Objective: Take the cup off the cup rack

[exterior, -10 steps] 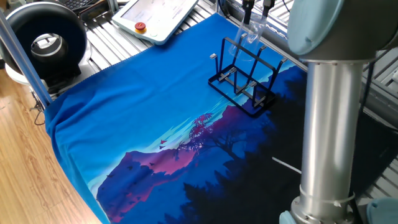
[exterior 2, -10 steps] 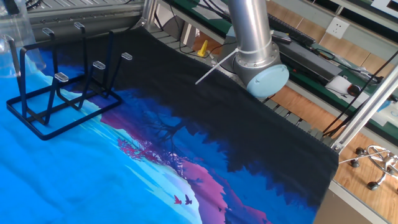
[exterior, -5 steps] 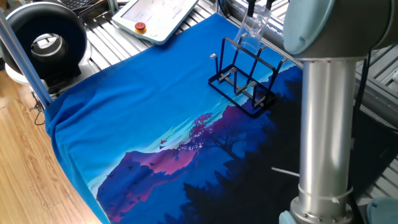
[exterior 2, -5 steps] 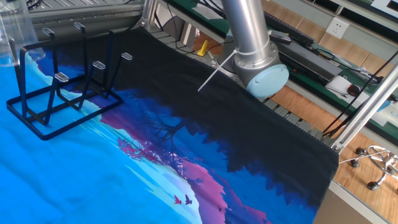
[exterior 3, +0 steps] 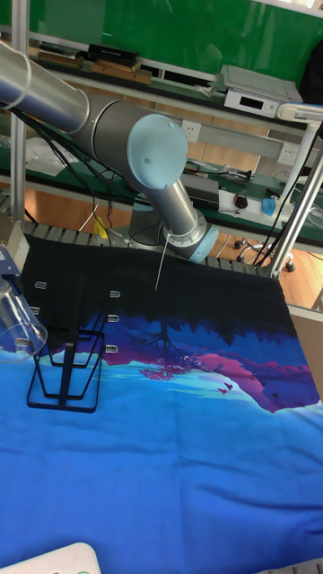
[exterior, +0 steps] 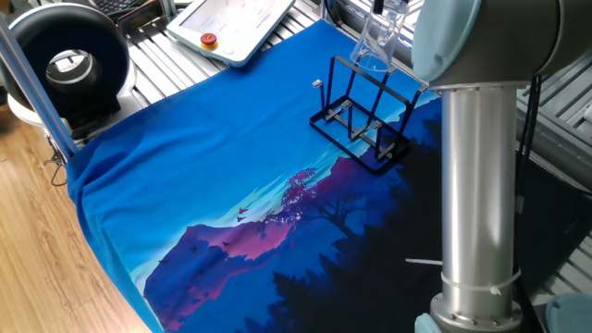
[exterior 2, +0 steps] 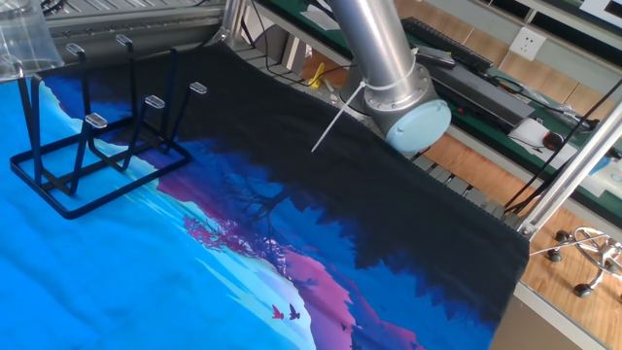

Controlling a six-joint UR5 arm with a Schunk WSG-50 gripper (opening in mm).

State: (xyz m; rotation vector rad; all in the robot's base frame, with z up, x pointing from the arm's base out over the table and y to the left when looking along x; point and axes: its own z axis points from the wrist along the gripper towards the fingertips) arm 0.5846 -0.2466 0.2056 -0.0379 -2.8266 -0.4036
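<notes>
The gripper shows only at the left edge of the tall fixed view and at the top edge of another, where its dark fingers reach down onto the cup. The fingers sit on either side of the clear tumbler's upper part, so the claw looks clamped on it, though the contact itself is cropped by the frame edge. The cup hangs straight below the claw, tilted, with its lower end just above the top bar of the cup rack. From this side the glass overlaps the rack's upper rail, and I cannot tell whether it touches the wire or hangs just clear of it.

In the other fixed view the cup appears at the top left corner, its pale body above the nearest upright of the cup rack. The gripper itself is out of that picture. The rack's pegs with small flat caps stand below and to the side of the cup, none of them inside it as far as can be seen.

In the tall fixed view the cup lies tilted at the left edge, open mouth toward the camera, level with the upper part of the cup rack and just beside it.

The rack stands on a blue and purple printed cloth that covers the table below the claw. The grey arm rises in the foreground.
</notes>
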